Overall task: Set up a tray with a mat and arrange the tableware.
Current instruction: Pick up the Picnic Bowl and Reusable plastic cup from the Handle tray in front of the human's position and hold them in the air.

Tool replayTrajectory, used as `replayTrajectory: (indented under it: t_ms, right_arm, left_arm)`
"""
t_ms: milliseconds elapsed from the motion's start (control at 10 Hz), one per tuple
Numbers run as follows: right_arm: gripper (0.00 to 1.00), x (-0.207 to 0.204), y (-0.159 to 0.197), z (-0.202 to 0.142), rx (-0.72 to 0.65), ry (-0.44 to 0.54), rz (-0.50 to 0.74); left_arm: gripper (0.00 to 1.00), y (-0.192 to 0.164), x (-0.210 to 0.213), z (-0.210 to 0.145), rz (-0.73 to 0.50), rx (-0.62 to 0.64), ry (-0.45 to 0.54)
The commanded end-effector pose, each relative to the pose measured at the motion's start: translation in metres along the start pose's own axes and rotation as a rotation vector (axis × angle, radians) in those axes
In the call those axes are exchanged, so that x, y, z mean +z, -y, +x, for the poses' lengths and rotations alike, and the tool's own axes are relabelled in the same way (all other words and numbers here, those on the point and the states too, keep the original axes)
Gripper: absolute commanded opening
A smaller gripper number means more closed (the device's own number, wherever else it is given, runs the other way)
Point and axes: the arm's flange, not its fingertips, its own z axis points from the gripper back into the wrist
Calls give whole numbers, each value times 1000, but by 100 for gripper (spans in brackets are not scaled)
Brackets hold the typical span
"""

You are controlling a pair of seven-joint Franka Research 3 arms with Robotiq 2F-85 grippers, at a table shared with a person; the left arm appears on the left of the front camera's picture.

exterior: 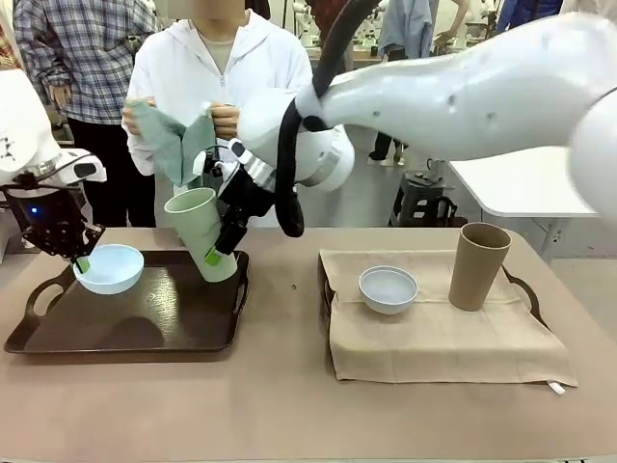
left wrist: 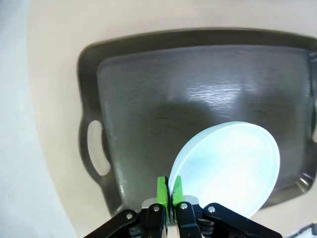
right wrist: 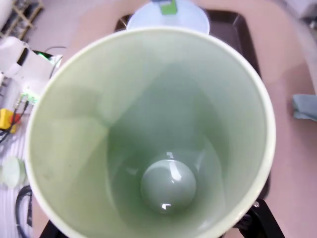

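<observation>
Both arms holding tableware over the dark tray (exterior: 58, 333).
Left gripper (left wrist: 169, 191) fingers pinch the pale blue bowl (exterior: 109, 268) rim; right gripper (exterior: 214, 254) fingers clasp the tilted light green tumbler (exterior: 200, 231) above the tray's right side.

Behind my beige counter (exterior: 289, 405) I see a white side table (exterior: 525, 183), a dark metal stool (exterior: 424, 198) and grey floor (exterior: 371, 193).

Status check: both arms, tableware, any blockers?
Left gripper shut on pale blue bowl. Right gripper holds tilted light green tumbler over dark tray. Nothing blocking.
</observation>
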Motion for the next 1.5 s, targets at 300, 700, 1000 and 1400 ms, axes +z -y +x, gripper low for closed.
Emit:
replayTrajectory:
  t_ms: [300, 700, 1000, 1400]
  right_arm:
    - [26, 83, -107, 8, 1, 104, -209]
    - [26, 107, -113, 35, 23, 113, -220]
    - [26, 109, -117, 40, 19, 105, -230]
    - [26, 109, -117, 40, 19, 105, -230]
  left_arm:
    - [0, 28, 100, -39, -68, 21, 49]
    - [0, 28, 147, -66, -101, 93, 40]
    - [0, 27, 144, -65, -83, 43, 57]
    - [0, 27, 144, -65, -83, 43, 57]
